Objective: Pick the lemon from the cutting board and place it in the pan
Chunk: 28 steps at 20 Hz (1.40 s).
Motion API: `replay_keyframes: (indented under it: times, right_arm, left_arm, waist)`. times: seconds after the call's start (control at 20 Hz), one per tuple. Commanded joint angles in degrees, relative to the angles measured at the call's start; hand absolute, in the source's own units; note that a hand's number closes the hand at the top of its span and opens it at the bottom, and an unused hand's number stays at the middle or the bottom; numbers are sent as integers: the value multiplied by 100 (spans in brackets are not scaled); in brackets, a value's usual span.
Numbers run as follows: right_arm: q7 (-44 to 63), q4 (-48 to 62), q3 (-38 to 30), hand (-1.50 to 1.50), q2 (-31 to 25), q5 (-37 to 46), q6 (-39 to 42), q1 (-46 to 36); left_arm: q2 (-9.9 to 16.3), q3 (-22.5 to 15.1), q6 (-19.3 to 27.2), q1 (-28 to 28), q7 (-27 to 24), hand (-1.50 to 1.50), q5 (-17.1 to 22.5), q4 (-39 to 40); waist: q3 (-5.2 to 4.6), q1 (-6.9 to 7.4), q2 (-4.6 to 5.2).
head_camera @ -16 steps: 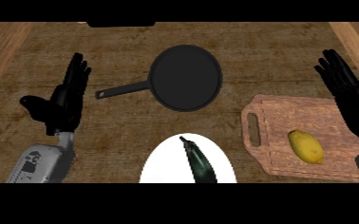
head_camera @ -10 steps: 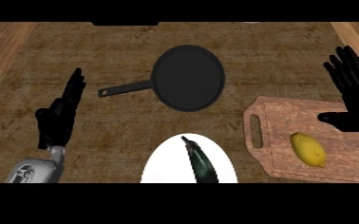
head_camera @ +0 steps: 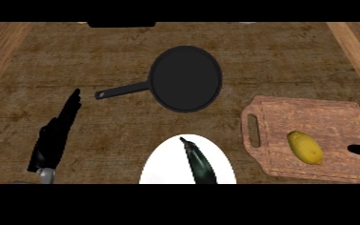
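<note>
the right hand has slipped to the frame's right edge, fingers impossible to read, while the left hand, fingers straight, has sunk lower; the lemon lies untouched on the board, pan still empty.

A dark green, elongated eggplant lies on a round white plate at the near edge of the brown wooden counter.
</note>
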Motion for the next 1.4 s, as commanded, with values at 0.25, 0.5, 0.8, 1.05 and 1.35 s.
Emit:
replay_keyframes:
  times: [0.25,0.5,0.8,1.05,1.35]
  right_arm:
    - [329,-113,-9,-150,-1571,369,1609,214]
    - [993,-822,552,-150,-1614,341,2148,-149]
    - [2343,-1085,906,-150,-1634,206,2562,-1123]
    - [2988,-814,1278,-150,-1161,437,2829,-1628]
    - [3751,-1303,1822,-150,-939,661,3190,-1712]
  left_arm:
    - [-168,-232,77,217,133,0,-295,-274]
    - [127,114,-353,172,85,0,-41,-275]
    - [-64,218,-379,43,-64,0,-195,-28]
    - [-331,194,-290,73,-36,0,-429,-53]
    - [-259,301,-329,329,212,0,-477,-463]
  waist:
    - [0,121,30]
    - [-4,172,37]
    - [-6,176,41]
    - [-2,143,35]
    - [-1,121,24]
